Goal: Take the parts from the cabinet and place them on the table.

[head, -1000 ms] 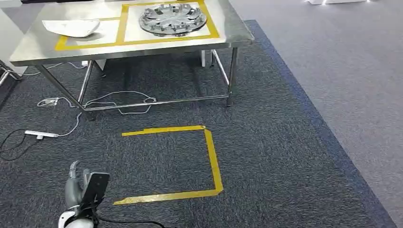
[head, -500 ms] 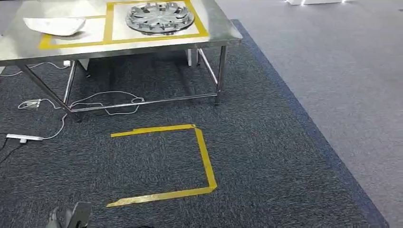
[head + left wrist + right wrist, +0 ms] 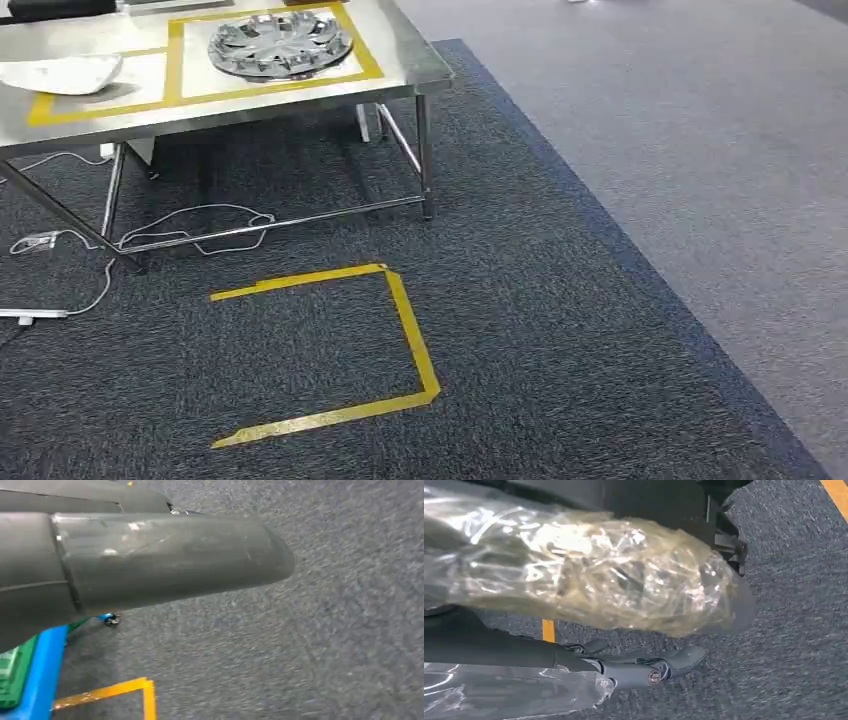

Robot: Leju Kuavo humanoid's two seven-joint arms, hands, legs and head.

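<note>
A silver hubcap [image 3: 280, 44] lies flat inside a yellow-taped square on the steel table [image 3: 400, 55] at the head view's upper left. Beside it, at the frame's left edge, a white curved part [image 3: 60, 72] rests in a second taped box.

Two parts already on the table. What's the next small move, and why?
Probably keep turning away from the table toward the cabinet for another part. The hubcap and the white part lie inside the yellow tape frames, and the table sits far up-left in the head view. No cabinet is in sight yet.
</note>
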